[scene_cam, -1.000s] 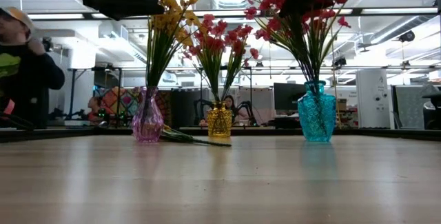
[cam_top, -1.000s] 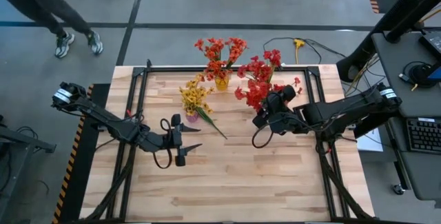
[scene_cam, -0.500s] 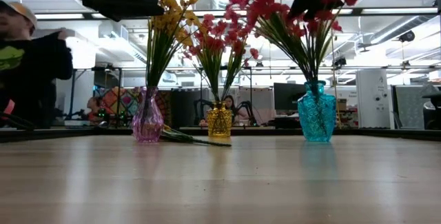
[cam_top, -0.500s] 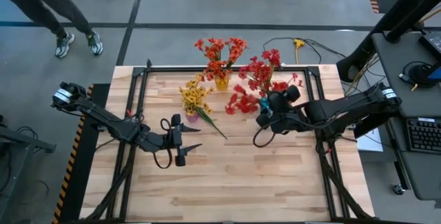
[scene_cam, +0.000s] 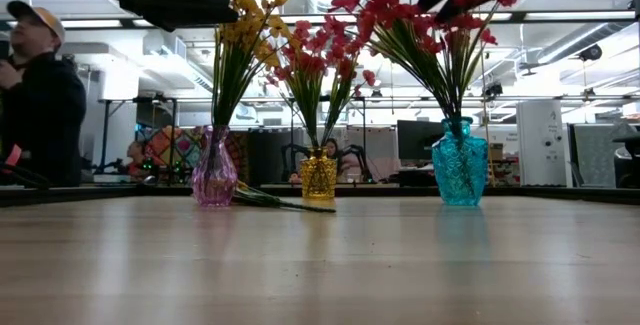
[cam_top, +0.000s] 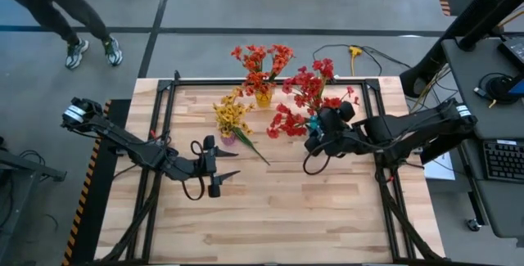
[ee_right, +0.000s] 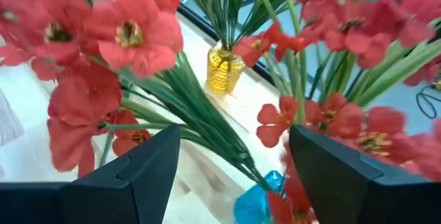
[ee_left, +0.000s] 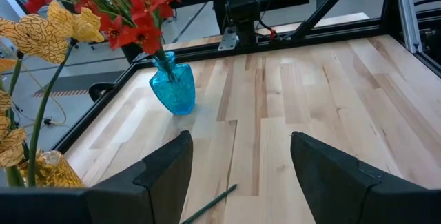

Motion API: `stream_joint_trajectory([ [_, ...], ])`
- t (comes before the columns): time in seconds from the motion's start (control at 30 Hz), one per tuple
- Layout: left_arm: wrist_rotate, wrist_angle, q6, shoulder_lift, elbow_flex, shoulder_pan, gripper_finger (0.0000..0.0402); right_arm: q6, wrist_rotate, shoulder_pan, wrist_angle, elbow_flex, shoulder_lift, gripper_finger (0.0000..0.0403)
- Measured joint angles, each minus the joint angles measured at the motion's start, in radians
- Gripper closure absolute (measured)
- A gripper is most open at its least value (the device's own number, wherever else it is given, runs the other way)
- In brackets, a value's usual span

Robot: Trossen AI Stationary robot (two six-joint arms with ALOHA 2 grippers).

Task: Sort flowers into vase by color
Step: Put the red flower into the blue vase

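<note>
A blue vase holds red flowers; one red spray leans out toward the table's left. My right gripper is open just above the vase, and the spray's green stems run between its fingers without touching them. A purple vase holds yellow flowers. A yellow vase holds orange-red flowers. My left gripper is open and empty, near and left of the purple vase.
A loose green stem lies on the table beside the purple vase and also shows in the low view. A black frame borders the wooden table. A person stands beyond the table's far left corner.
The red spray under my right gripper has tipped toward the table's left, its blossoms swinging out past the blue vase while its stems stay in the vase. My right gripper has stayed at about the same height and moved slightly toward the near edge.
</note>
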Motion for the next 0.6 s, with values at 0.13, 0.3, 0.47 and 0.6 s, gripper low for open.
stream_joint_trajectory([
  [0.13, 0.0, 0.0, 0.0, 0.0, 0.0, 0.0, 0.0174, -0.002, 0.0, 0.0, -0.056, 0.052, 0.0, 0.0146],
  [0.3, 0.0, 0.0, 0.0, 0.0, 0.0, 0.0, 0.0174, -0.026, 0.0, 0.004, -0.115, 0.119, 0.0, 0.0155],
  [0.47, 0.0, -0.001, 0.0, 0.0, 0.0, 0.0, 0.0174, -0.128, -0.004, 0.047, -0.117, 0.168, 0.001, 0.0156],
  [0.6, 0.0, -0.001, -0.002, 0.0, 0.0, 0.0, 0.0174, -0.213, -0.028, 0.123, -0.112, 0.171, 0.007, 0.0158],
])
